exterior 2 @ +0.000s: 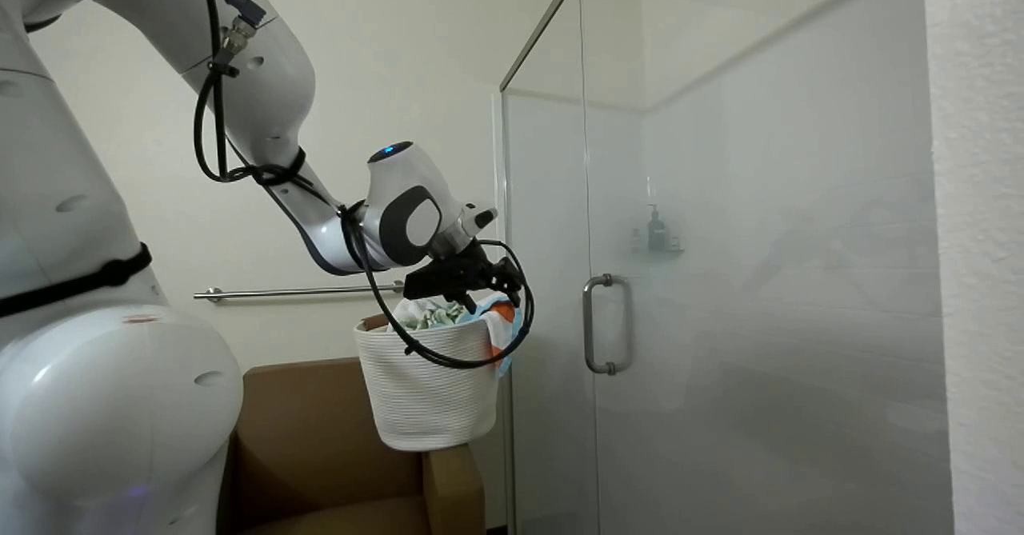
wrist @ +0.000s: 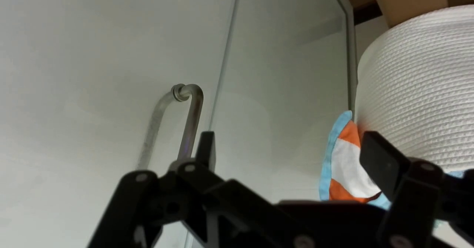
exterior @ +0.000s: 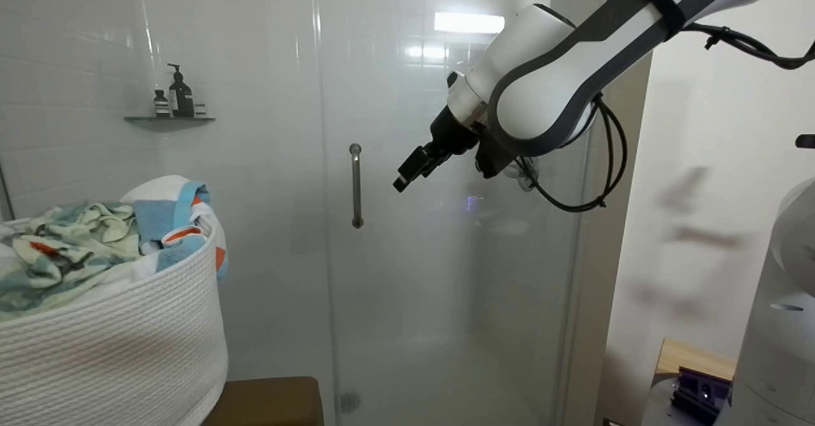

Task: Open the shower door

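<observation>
Door (exterior: 439, 273) is seen closed in both exterior views, lined up with the glass panel (wrist: 281, 99) next to it, and its handle (exterior: 356, 187) is set by that edge. Pale labels are stuck on the dark bottles (exterior: 183, 98), but any words on them are too small to be read. The arm (exterior: 554, 92) is stretched in from the top right of an exterior view and bent at the wrist, with the gripper (wrist: 289, 148) tipped down near the handle. Its fingers (wrist: 206, 151) are spread wide apart, and a gap is left between them and the handle.
</observation>
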Available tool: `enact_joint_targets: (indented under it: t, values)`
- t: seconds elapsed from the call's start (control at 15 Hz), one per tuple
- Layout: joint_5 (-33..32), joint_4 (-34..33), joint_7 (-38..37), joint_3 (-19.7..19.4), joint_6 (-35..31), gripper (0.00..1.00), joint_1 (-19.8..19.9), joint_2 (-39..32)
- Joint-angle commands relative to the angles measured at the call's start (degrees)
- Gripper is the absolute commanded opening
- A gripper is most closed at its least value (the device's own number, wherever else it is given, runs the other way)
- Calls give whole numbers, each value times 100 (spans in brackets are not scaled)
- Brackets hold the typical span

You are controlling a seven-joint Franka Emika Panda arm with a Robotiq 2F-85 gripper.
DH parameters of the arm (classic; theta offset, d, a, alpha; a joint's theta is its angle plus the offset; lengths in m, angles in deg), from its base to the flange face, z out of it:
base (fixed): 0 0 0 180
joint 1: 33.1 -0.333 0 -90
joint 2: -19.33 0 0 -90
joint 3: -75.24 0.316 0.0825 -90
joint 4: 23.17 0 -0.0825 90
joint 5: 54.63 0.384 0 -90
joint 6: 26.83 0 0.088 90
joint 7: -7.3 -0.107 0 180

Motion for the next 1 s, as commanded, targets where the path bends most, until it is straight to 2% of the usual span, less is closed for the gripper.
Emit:
enact_joint_targets:
  t: [0.0,0.33,0.53,0.93]
  values:
    - [-394,7,-286,-222,-1,100,-144,-13]
    - [-394,9,-286,-222,-1,100,-144,-13]
    - [-440,36,-264,-571,15,100,-407,38]
    - [-514,70,-104,-1242,-1056,100,-595,-341]
